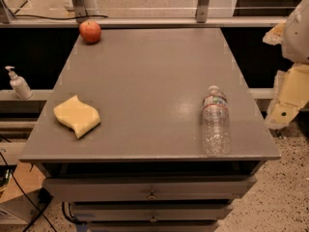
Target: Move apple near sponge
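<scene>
The apple (pixel 90 31) is small, round and red-orange, and it stands at the far left corner of the grey table top (pixel 154 81). The pale yellow sponge (pixel 77 115) with wavy edges lies flat near the front left of the table, well apart from the apple. My gripper (pixel 286 108) shows as cream-coloured parts at the right edge of the view, off the table's right side and far from both the apple and the sponge. It holds nothing that I can see.
A clear plastic water bottle (pixel 215 125) lies on its side near the table's front right edge. A pump dispenser (pixel 18 83) stands on a ledge to the left. Drawers (pixel 152 191) sit below the table top. A rail runs along the back.
</scene>
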You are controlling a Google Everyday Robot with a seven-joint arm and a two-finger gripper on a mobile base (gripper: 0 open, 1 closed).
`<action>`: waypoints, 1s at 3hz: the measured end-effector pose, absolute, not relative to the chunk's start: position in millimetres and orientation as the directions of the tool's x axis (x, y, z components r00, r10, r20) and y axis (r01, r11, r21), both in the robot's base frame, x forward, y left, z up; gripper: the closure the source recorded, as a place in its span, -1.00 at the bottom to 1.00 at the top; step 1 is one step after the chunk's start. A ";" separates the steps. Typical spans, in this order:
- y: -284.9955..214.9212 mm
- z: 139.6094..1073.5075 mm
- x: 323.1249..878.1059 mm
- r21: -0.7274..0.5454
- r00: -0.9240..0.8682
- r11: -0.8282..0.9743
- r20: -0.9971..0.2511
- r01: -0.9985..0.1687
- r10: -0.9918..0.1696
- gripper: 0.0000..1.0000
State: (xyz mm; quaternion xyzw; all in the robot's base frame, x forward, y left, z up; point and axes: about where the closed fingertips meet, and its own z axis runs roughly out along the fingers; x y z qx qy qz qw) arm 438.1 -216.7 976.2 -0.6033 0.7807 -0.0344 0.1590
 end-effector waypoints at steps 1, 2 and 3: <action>-216.7 979.1 439.2 -0.251 -0.220 0.271 -0.214 -0.929 -0.952 -1.00; -211.3 989.9 449.3 -0.271 -0.175 0.256 -0.290 -0.928 -0.941 -1.00; -183.1 1005.9 474.0 -0.304 -0.049 0.199 -0.436 -0.932 -0.899 -1.00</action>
